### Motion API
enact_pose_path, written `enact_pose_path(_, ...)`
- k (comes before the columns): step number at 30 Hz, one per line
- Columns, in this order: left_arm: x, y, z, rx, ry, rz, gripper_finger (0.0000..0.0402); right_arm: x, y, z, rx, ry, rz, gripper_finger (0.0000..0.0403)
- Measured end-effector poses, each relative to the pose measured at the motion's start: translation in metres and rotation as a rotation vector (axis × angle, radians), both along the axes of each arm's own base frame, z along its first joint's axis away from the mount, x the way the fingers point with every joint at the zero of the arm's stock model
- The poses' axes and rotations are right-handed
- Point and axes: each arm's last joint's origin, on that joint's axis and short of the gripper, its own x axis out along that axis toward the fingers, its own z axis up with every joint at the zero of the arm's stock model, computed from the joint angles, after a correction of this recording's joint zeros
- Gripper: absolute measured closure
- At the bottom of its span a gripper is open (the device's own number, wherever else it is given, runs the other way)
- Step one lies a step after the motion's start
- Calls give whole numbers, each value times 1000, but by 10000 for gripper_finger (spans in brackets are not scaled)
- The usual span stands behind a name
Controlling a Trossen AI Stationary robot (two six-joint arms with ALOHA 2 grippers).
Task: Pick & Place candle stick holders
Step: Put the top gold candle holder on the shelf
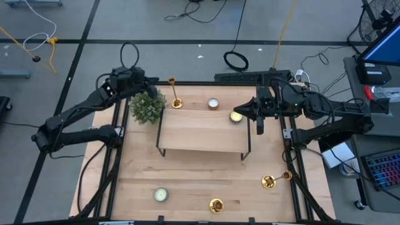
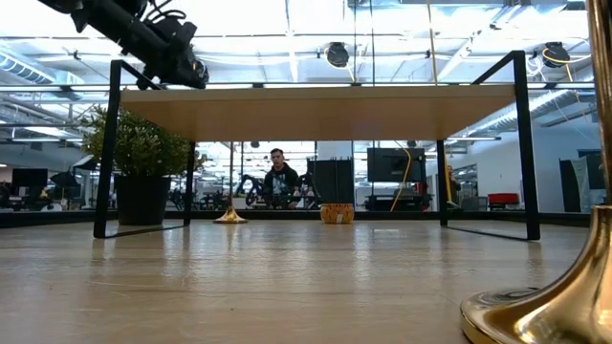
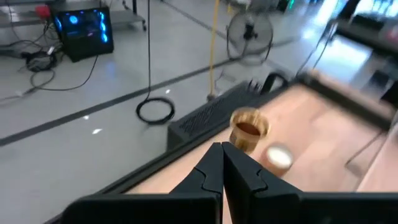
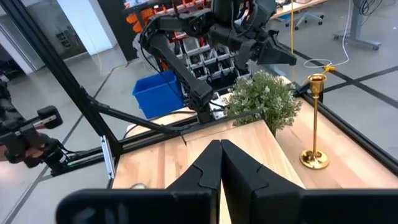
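High view. Three candle stick holders: tall candle stick holder [image 1: 174, 94] upright in the upper centre, beside the plant [image 1: 147, 107]; second holder [image 1: 275, 180] upright at lower right; third holder [image 1: 216, 204] at the bottom edge, centre. Left gripper [image 1: 152, 79] raised at upper left, just beside the tall holder, jaws closed on nothing. Right gripper [image 1: 239, 111] at centre right, over the far right end of the small table [image 1: 203, 131], jaws closed, empty. Tealights [image 1: 214, 103] lie near.

Low view. Left arm enters at top left, above the small table's top [image 2: 316, 107]; the tall holder's base [image 2: 229, 216] sits far back, left of centre.

Left wrist view. Fingers [image 3: 208, 174] pressed together at bottom centre; the holder's cup [image 3: 249, 126] just beyond them.

Right wrist view. Fingers [image 4: 210, 165] together at bottom centre; the tall holder [image 4: 315, 121] stands at right.

Advice: likely step is the left arm's approach; open the jaws first, descend around the thin stem, close squarely so it does not tip.
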Motion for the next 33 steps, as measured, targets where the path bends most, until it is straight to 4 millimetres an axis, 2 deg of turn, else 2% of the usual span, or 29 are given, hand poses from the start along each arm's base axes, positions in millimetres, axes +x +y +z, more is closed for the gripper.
enact_pose_path(4, 1, 1, -5, 21, 79, -32, 398, 0, 0, -1, -3, 7, 1, 399)
enact_pose_path(10, 4, 4, -7, 26, 88, -36, 398, 0, 0, -1, -21, 9, 4, 399)
enact_pose_path(18, 6, 5, -15, -149, 24, 35, 397, 0, 0, -1, -26, 10, 5, 399)
enact_pose_path(33, 6, 5, -16, -146, 36, 34, 394, -1, 0, -3, -26, 34, 6, 399)
